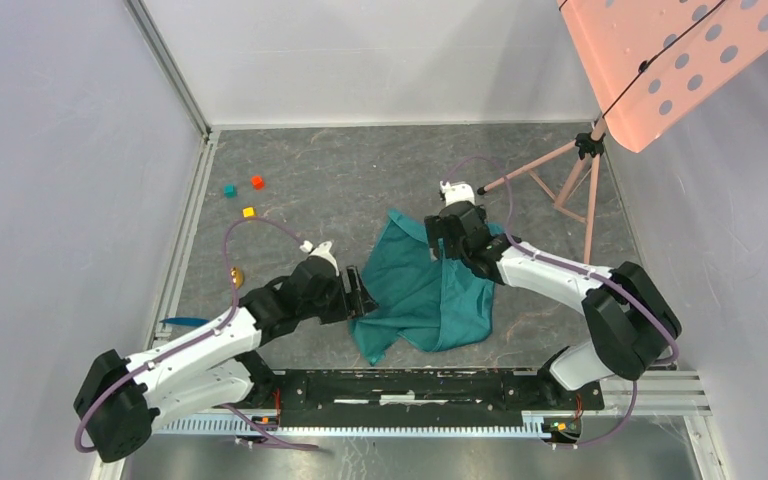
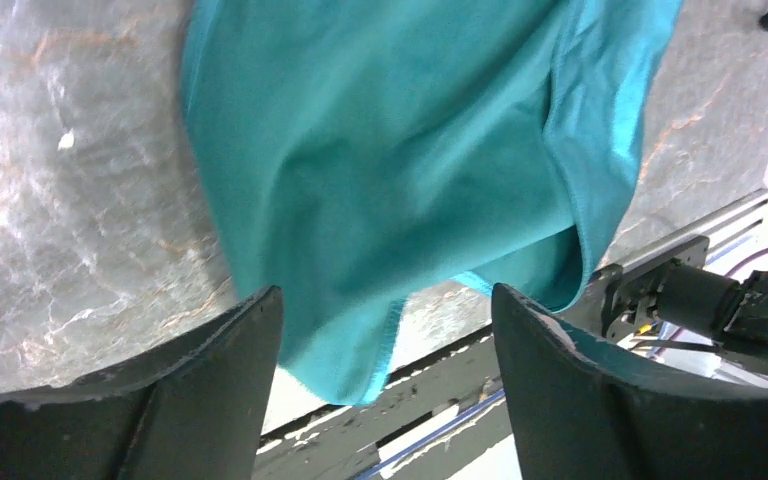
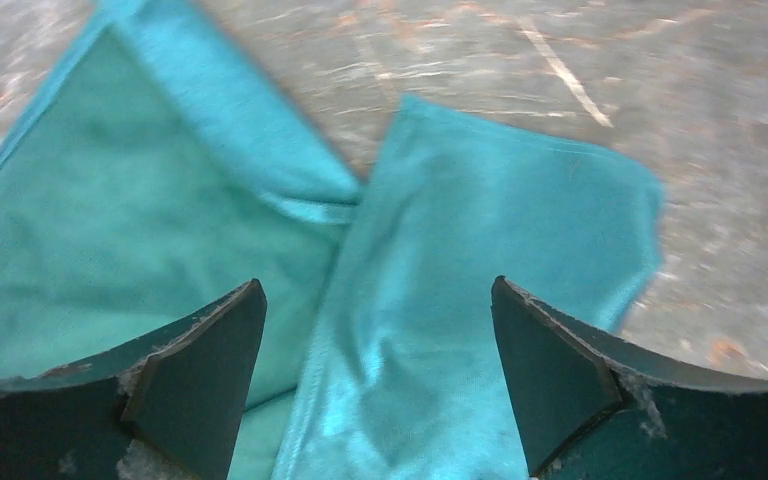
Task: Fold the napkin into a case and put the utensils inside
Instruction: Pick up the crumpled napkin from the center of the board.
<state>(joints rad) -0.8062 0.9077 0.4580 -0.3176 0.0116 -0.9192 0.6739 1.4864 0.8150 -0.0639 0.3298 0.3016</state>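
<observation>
The napkin (image 1: 425, 285) lay rumpled near the middle of the table (image 1: 360, 170), a little toward its near edge, and was not yet folded into a case. It was plain teal-green cloth, soft, with a faint sheen and narrow stitched hems. One flap lay folded over the rest, so two layers met along a slanting hem, and loose creases ran through the fabric.

My left gripper (image 1: 360, 295) sat at the napkin's left edge. Its dark, blunt fingers (image 2: 230, 370) were spread wide with the cloth showing between them, and they pinched nothing. My right gripper (image 1: 443, 240) hung over the napkin's far right part, also spread wide, with both layers lying flat below it.

The table top was grey and marbled, with thin rust-coloured veins. The small gold spoon (image 1: 237, 276) lay toward the left edge, beside my left arm's purple cable. The slim blue utensil (image 1: 185, 321) lay nearer the near-left corner, partly hidden by that arm. Three tiny cubes, teal (image 1: 229, 190), red (image 1: 257, 181) and yellow (image 1: 248, 211), sat well apart from the napkin, toward the far-left corner.
</observation>
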